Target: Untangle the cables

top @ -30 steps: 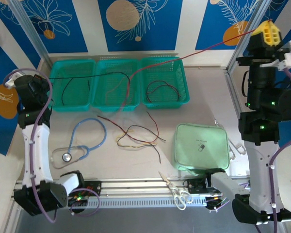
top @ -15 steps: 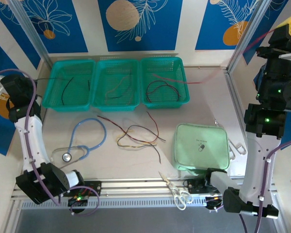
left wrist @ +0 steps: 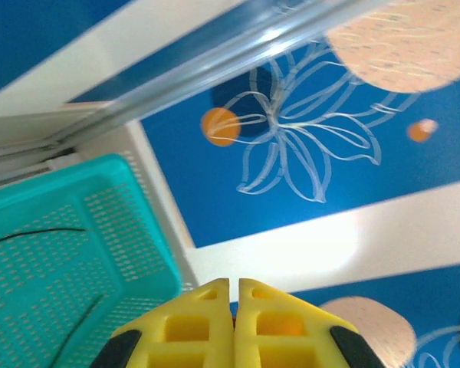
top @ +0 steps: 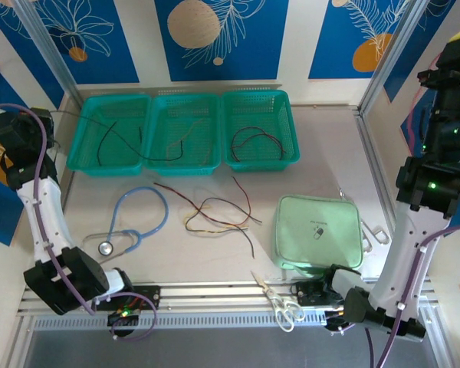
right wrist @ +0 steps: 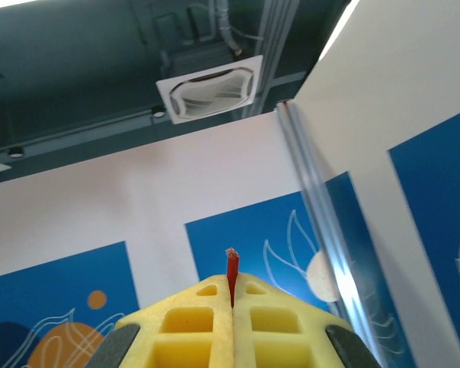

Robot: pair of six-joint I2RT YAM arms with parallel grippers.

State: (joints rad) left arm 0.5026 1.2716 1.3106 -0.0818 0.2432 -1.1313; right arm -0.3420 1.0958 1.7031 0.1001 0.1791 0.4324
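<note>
A grey table (top: 330, 153) stood under blue leaf-print walls (top: 245, 38), with teal baskets (top: 184, 95) at the back. Thin red, black and yellow cables (top: 218, 215) lay tangled mid-table, more in the baskets. The left gripper (left wrist: 234, 326) was pressed together; the right gripper (right wrist: 231, 314) pinched a red cable (right wrist: 231, 277)

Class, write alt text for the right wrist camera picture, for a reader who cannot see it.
The yellow right gripper is shut on a red cable, whose tip sticks up between its jaws. Behind it, the camera looks up at a white wall with blue patterned panels, a metal post and a ceiling vent.
</note>
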